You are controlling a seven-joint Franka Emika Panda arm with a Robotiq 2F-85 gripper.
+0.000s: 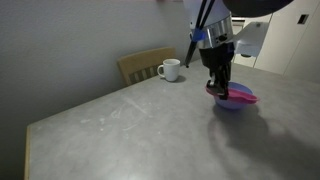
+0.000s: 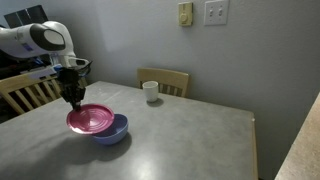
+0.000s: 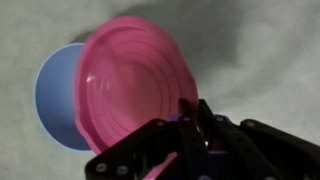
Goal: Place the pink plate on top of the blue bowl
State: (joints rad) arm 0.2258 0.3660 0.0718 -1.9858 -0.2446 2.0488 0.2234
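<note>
Pink plate held over the blue bowl, off centre and not yet released.

The tool (image 2: pixel 75 98) pinches the pink plate (image 2: pixel 90 119) by one edge of its rim. The plate sits over the blue bowl (image 2: pixel 113 131) on the table (image 2: pixel 190 140); I cannot tell whether it touches the bowl's rim. In the wrist view the plate (image 3: pixel 130 85) covers most of the bowl (image 3: pixel 52 100), leaving a crescent of the bowl bare on the side away from the tool (image 3: pixel 188 112). To finish well, I judge the plate should shift toward that bare crescent until the bowl is hidden all round. It should then be levelled and lowered onto the bowl's rim, and released only after that, the tool rising straight up so the light bowl is not dragged. The white mug (image 2: pixel 151 91) stands well apart from the bowl.
</note>
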